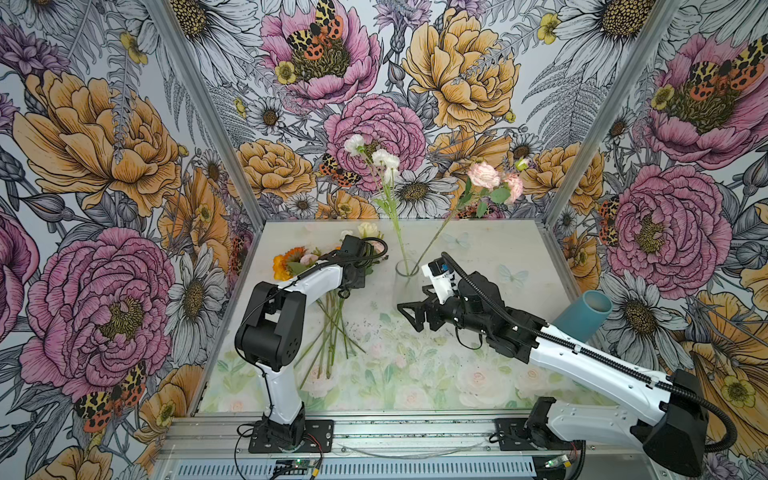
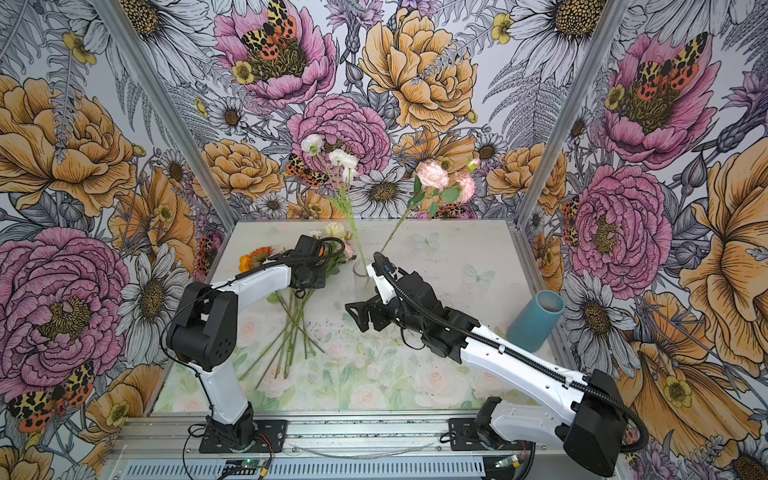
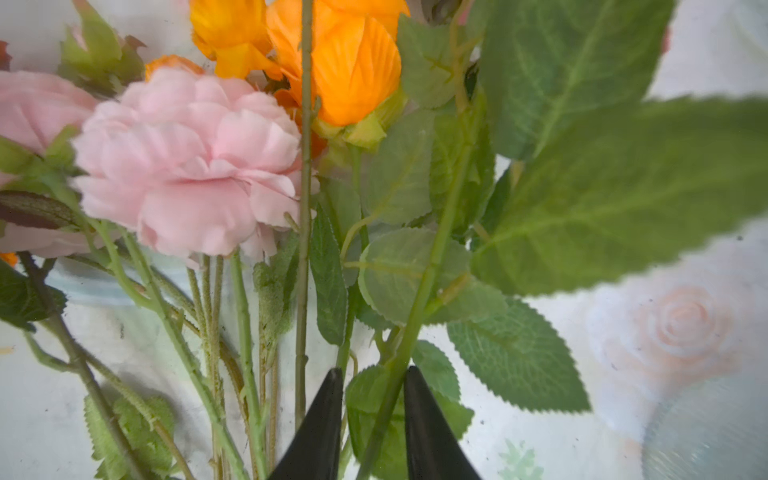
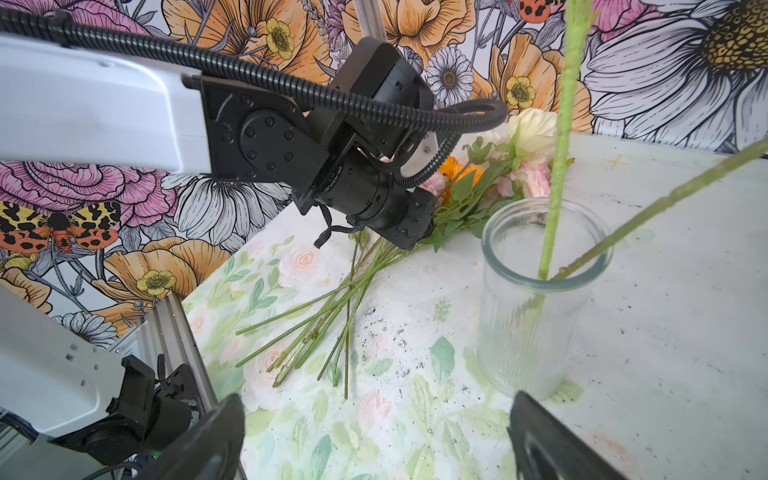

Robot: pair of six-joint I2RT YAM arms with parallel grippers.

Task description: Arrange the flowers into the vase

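Observation:
The vase (image 1: 406, 279) (image 2: 362, 279) (image 4: 536, 316) is a clear ribbed glass jar standing mid-table. It holds a white-bloomed flower (image 1: 385, 159) and a pink-bloomed flower (image 1: 484, 175). Several loose flowers (image 1: 332, 328) (image 2: 291, 332) (image 4: 332, 316) lie in a pile to its left, with orange and pink blooms (image 3: 187, 166) at the far end. My left gripper (image 3: 372, 374) points down into the pile. Its jaws stand narrowly apart around one green leafy stem (image 3: 415, 316), which rests against one fingertip (image 3: 413, 386). My right gripper (image 1: 415, 309) (image 2: 360, 312) (image 4: 376, 436) hovers wide open and empty just in front of the vase.
A blue cylinder (image 1: 584, 316) (image 2: 536, 320) leans at the table's right edge. Dark crumbs speckle the tabletop (image 4: 395, 340) between the stems and the vase. Metal frame posts and papered walls close in the sides and back. The left arm's elbow (image 1: 270, 324) rises over the front left.

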